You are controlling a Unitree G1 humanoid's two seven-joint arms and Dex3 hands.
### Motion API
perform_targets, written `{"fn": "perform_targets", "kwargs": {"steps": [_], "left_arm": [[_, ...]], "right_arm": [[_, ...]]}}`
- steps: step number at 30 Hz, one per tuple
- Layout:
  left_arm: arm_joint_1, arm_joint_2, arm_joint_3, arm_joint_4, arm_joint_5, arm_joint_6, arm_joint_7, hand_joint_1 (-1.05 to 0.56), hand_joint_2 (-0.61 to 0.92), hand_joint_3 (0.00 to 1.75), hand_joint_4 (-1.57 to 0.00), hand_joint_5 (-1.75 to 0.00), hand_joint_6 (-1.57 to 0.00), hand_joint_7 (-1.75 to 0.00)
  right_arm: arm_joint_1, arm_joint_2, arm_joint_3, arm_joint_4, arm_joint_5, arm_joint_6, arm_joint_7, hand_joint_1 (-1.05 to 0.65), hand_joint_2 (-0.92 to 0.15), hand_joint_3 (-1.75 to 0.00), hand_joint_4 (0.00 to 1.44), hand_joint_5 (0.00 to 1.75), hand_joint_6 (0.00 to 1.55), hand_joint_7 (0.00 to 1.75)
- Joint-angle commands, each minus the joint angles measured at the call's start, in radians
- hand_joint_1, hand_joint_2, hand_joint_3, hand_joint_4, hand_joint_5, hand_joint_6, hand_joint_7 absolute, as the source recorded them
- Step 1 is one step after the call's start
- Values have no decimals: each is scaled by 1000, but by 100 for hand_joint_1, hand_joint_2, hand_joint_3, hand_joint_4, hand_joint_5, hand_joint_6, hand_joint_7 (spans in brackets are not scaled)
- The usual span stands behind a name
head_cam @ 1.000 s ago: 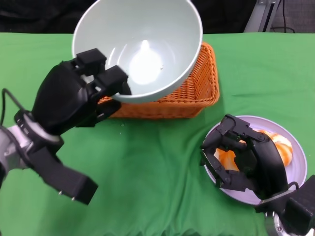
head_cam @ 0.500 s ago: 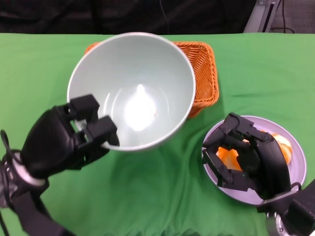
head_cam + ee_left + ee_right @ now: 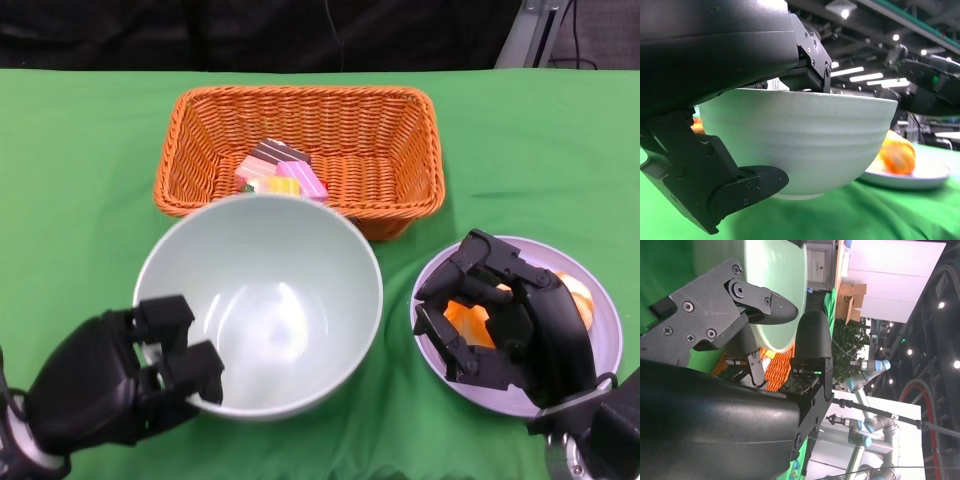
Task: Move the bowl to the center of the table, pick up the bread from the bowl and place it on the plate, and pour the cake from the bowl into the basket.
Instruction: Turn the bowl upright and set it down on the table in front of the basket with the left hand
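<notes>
The pale green bowl [image 3: 270, 300] sits upright and empty in front of the orange basket [image 3: 410, 170]. My left hand [image 3: 120, 385] grips the bowl's near-left rim, fingers inside and under it. In the left wrist view the bowl [image 3: 805, 140] is at or just above the green cloth. Pink, brown and yellow cake pieces [image 3: 280, 170] lie in the basket. The orange bread [image 3: 578, 298] lies on the lavender plate [image 3: 605, 350] at the right. My right hand [image 3: 500, 325] hovers over the plate with fingers apart and curved, covering part of the bread. In the right wrist view its fingers [image 3: 755, 295] hold nothing.
Green cloth [image 3: 80, 170] covers the table, bare to the left of the basket and at the far right. The left wrist view shows the plate [image 3: 905, 175] and bread [image 3: 897, 152] just beyond the bowl. The basket stands close behind the bowl.
My left hand brought the bowl back from its tilt over the basket and lowered it upright to the table's middle. The cake now shows in the basket. The right hand stayed put.
</notes>
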Motion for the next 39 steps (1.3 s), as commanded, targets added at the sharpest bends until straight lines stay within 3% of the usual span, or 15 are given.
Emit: {"fn": "perform_targets", "kwargs": {"steps": [1,7,18,32,34,35,37,39], "left_arm": [[10,27,-19,16,7,-9,55,1,32,111,-78,-175,-64,-173],[15,11,-30,54,-2,-11,28,4,35,108,-78,-175,-69,-164],[9,-24,-33,114,-46,12,-113,5,41,90,-73,-175,-59,-174],[-27,-78,-35,174,-85,20,-201,2,49,80,-70,-175,-59,-169],[-23,-79,-28,173,-99,12,-211,1,52,75,-68,-175,-61,-162],[-20,-75,-23,169,-111,-2,-220,-1,57,68,-70,-168,-68,-142],[-17,-68,-17,159,-129,-22,-237,-11,73,33,-78,-134,-86,-86],[-12,-61,-9,143,-143,-44,-249,-24,80,13,-78,-101,-91,-48]], "right_arm": [[7,-9,-2,-20,4,4,-5,-24,-49,-96,73,157,67,132],[3,-9,-2,-11,8,-2,0,-23,-48,-99,72,156,66,132],[24,-10,-1,-32,6,4,-5,-24,-47,-100,74,155,67,132],[15,-10,-2,-12,14,2,11,-21,-47,-100,73,155,66,132],[14,-9,-2,-9,14,-1,11,-22,-47,-100,73,155,66,132],[14,-9,-2,-7,13,-2,10,-22,-47,-100,73,155,66,132],[13,-9,-3,-6,13,-2,11,-24,-47,-100,74,155,67,132],[14,-10,-2,-6,15,-2,13,-24,-47,-100,74,155,67,132]]}}
